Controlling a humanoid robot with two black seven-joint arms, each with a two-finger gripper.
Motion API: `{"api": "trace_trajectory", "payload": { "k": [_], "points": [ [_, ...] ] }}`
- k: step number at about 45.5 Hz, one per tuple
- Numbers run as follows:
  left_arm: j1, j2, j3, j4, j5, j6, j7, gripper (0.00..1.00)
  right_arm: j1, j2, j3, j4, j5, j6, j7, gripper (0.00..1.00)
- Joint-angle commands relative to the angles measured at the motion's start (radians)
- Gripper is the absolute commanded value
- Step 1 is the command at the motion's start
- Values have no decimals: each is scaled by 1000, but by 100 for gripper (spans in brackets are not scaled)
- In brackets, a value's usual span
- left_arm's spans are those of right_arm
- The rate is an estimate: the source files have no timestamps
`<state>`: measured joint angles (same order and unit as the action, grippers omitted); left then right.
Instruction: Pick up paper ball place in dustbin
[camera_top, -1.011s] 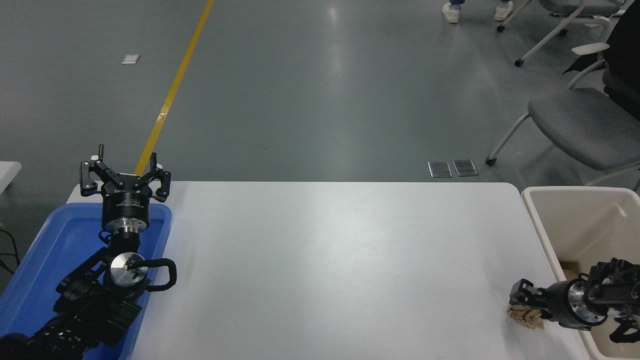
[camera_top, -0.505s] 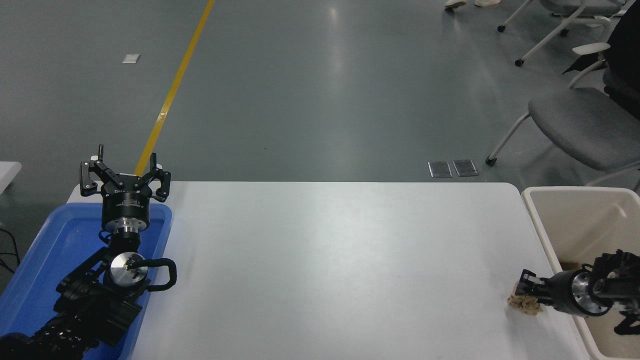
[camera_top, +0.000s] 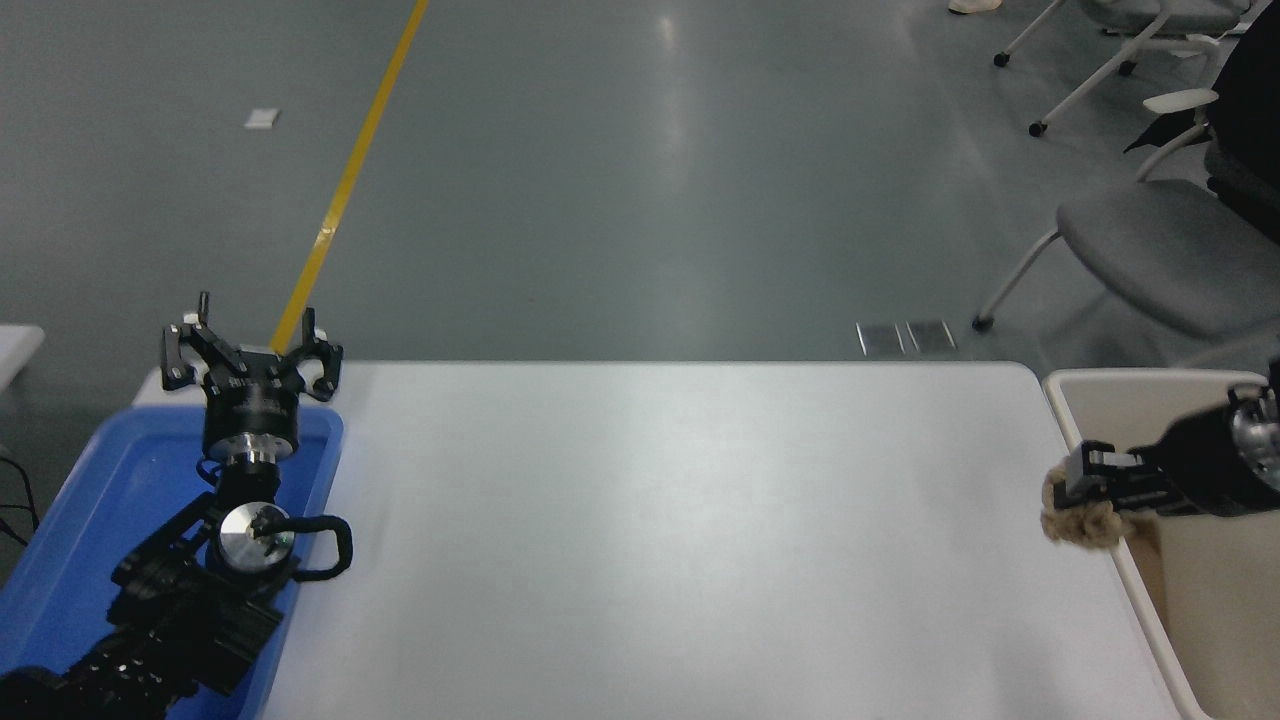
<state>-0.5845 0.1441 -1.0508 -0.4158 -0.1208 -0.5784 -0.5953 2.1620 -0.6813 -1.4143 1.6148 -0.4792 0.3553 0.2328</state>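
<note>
Grey polished floor with a yellow line and a few wheeled chairs lies beyond a white desk (camera_top: 650, 500) that carries the scene. At the desk's right edge the right gripper (camera_top: 1085, 490) is closed on the paper ball (camera_top: 1082, 522), which hangs from its tip, lifted clear of the desk top and seen right over the left rim of the dustbin (camera_top: 1090, 440), not yet above its hollow. How tightly the jaws are drawn together cannot be made out, since the wad hides the tips, but the ball is plainly carried by them. The ball is judged to be very light and soft: crumpled tan paper that gives under pressure, is in no way fragile, and is rough enough not to slip readily. Such a wad is best taken across its middle, where the folds are thickest, since a pinch on a loose outer flap could tear free or let the lump swing. Here the hold appears to be on its upper part, with most of the bulk hanging below. Well apart, at the desk's far left corner, the left gripper (camera_top: 252, 352) is parked with its fingers spread and nothing between them, above a blue tray (camera_top: 90, 500).
</note>
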Motion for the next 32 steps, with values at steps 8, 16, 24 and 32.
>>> {"api": "trace_trajectory", "payload": {
  "k": [8,16,24,32],
  "points": [
    [0,0,0,0,0,0,0,99,518,109,-78,129,-9,326,91,0],
    [0,0,0,0,0,0,0,99,582,111,-54,131,-3,383,91,3],
    [0,0,0,0,1,0,0,99,567,109,-52,131,1,376,89,3],
    [0,0,0,0,1,0,0,99,414,98,-57,60,2,304,82,3]
  ]
}}
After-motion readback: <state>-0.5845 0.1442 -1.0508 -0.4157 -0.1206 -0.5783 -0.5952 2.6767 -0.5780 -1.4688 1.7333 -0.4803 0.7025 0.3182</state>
